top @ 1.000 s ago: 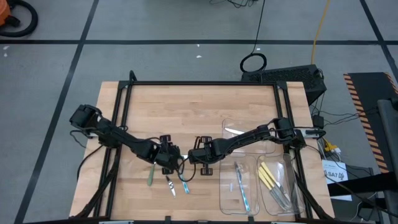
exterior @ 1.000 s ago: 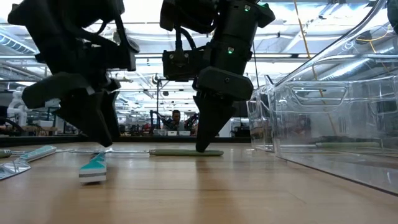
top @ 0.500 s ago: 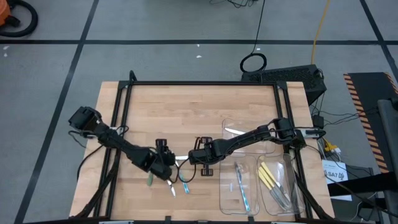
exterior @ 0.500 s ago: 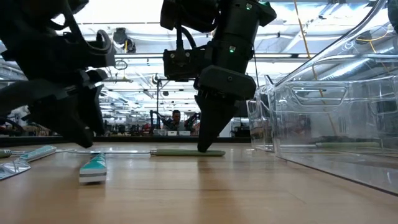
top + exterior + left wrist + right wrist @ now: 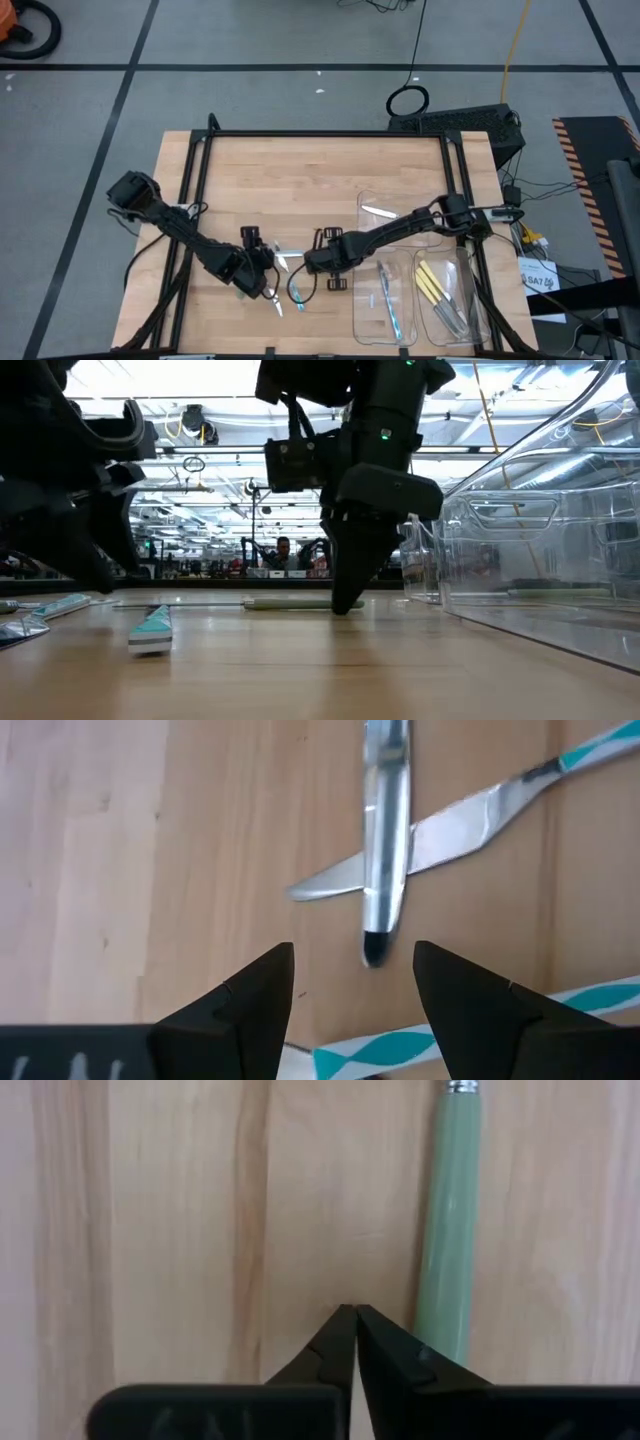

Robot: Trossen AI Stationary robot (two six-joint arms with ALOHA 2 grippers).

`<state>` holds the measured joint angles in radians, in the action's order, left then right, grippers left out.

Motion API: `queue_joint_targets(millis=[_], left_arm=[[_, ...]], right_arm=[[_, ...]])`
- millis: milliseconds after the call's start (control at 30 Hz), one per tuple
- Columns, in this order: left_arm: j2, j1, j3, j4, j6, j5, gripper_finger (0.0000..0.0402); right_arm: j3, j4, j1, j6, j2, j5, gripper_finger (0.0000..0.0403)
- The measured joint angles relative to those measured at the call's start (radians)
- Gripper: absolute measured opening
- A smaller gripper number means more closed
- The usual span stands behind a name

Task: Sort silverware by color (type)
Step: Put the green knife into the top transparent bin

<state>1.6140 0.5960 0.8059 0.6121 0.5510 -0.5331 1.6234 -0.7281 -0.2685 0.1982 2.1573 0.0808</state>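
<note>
Several utensils lie on the wooden table near its near edge. In the left wrist view a silver utensil end (image 5: 385, 850) lies across a knife blade (image 5: 440, 825) with a teal-striped handle, and another striped handle (image 5: 400, 1045) lies closer. My left gripper (image 5: 352, 965) (image 5: 260, 276) hovers open just short of that silver end. My right gripper (image 5: 352, 1312) (image 5: 320, 262) is shut and points down, its tip at the table right beside a pale green handle (image 5: 455, 1230) (image 5: 300, 603). My left gripper touches nothing. My right gripper stands with shut fingers (image 5: 385, 1350) close against the side of the pale green handle near its free end, coming from above; I cannot tell whether it touches the handle. The utensil lies flat on the table.
Clear plastic trays (image 5: 372, 325) (image 5: 520, 560) stand at the table's right. One holds light blue utensils (image 5: 388, 300), another yellow ones (image 5: 432, 285). Two more striped-handled pieces (image 5: 298, 296) (image 5: 150, 630) lie near the near edge. A person shows far off in the room (image 5: 285, 550).
My left gripper has drawn back toward the table's left and near edge, away from the right gripper. My right gripper has shifted a little toward the near edge and stayed shut. The utensils lie where they lay.
</note>
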Motion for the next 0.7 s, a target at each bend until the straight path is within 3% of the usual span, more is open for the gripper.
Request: queue_joint_targets(millis=[267,433,567,700], left_arm=[[-0.004,0.019,0.0,-0.001,0.006,-0.015,0.0213],[-0.011,0.015,0.0,-0.017,-0.016,-0.016,0.0213],[-0.012,0.006,0.0,-0.046,-0.022,-0.016,0.0213],[-0.012,0.006,0.0,-0.051,-0.022,-0.014,0.0213]], right_arm=[[0.054,-0.055,-0.059,-0.012,0.0,0.193,0.0107],[0.054,-0.056,-0.04,-0.062,0.0,0.228,0.0169],[0.054,-0.049,0.009,-0.081,0.0,0.142,0.0197],[0.053,-0.045,0.059,-0.076,0.007,0.051,0.02]])
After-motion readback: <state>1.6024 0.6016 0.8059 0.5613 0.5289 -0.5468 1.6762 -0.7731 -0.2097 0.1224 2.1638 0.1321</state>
